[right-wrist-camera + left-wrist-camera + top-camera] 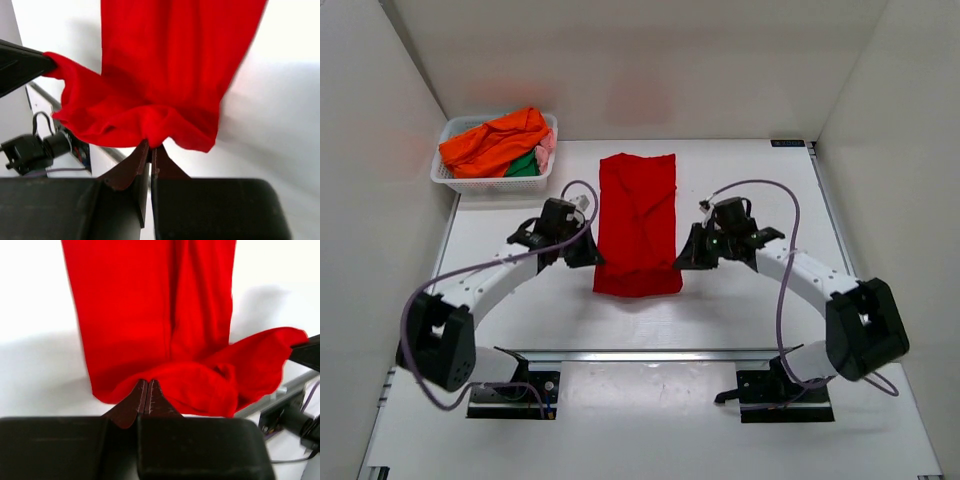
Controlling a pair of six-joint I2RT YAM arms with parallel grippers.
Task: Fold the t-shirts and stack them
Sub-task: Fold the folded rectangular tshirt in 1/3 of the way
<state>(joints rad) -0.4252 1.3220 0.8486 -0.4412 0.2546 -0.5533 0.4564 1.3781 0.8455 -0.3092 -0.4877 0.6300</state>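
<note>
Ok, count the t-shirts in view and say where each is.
4: red t-shirt on the table; orange t-shirt, green t-shirt, pink t-shirt in the basket. Others may hide underneath.

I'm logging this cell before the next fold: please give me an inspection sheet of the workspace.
Surface: white table, no marks seen.
Job's things: red t-shirt lying lengthwise mid-table, near hem lifted; orange t-shirt, green t-shirt and pink t-shirt heaped in white basket, far left.
Clutter: nothing seen.
End effectors: left end effector shut on red t-shirt's near left corner; right end effector on its near right corner.
Cables: purple cable looping along each arm.
Surroundings: white walls on three sides.
</note>
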